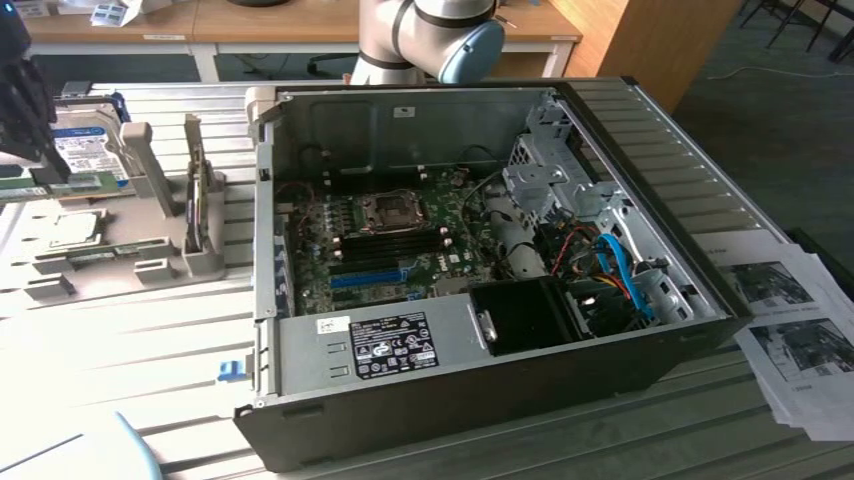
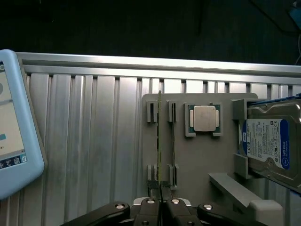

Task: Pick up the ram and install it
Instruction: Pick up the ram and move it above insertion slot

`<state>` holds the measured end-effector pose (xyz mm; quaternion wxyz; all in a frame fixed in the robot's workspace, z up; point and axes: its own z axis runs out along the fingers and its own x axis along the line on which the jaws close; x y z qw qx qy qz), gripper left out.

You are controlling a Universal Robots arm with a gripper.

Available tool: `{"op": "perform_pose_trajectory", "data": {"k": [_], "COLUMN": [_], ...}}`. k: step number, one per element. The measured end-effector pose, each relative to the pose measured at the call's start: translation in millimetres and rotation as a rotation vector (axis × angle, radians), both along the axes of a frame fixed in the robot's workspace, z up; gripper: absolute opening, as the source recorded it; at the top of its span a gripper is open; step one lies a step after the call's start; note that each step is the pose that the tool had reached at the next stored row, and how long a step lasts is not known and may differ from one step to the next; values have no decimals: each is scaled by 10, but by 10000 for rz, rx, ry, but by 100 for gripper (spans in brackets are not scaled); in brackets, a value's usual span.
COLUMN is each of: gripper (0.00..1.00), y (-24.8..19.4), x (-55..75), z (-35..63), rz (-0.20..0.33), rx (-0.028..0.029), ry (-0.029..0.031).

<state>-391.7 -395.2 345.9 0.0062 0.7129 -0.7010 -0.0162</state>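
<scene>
On a slatted metal table (image 1: 174, 340), a blue-edged screen (image 1: 127, 445) lies nearest the exterior camera, at seven o'clock from an open black computer case (image 1: 641, 380). Inside the case the green motherboard (image 1: 387, 240) lies exposed, with a bright blue slot strip (image 1: 367, 278) across its near part. Printed papers (image 1: 794, 340) spread at four o'clock from the case. At nine o'clock from it sits a grey tray (image 2: 197, 160). Above that tray the gripper (image 1: 51, 178) has its jaws closed on the ram (image 1: 80, 186), a thin green stick held lengthwise, raised clear of the tray's slots and well apart from the case. The wrist camera sees the stick edge-on, pinched near its middle between the dark fingers (image 2: 151, 214). A second stick (image 2: 173, 136) sits in the tray just beside it, then a square processor chip (image 2: 204, 117) and a hard drive (image 2: 270, 143) with a blue-white label. The arm (image 1: 427, 35) rises at twelve o'clock behind the case.
</scene>
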Motion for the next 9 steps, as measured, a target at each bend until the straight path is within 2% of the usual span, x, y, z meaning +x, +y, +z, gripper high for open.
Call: {"op": "perform_pose_trajectory", "data": {"k": [9], "gripper": [11], "y": [0], "x": [0], "z": [212], "rz": [0], "rx": [0], "ry": [0]}}
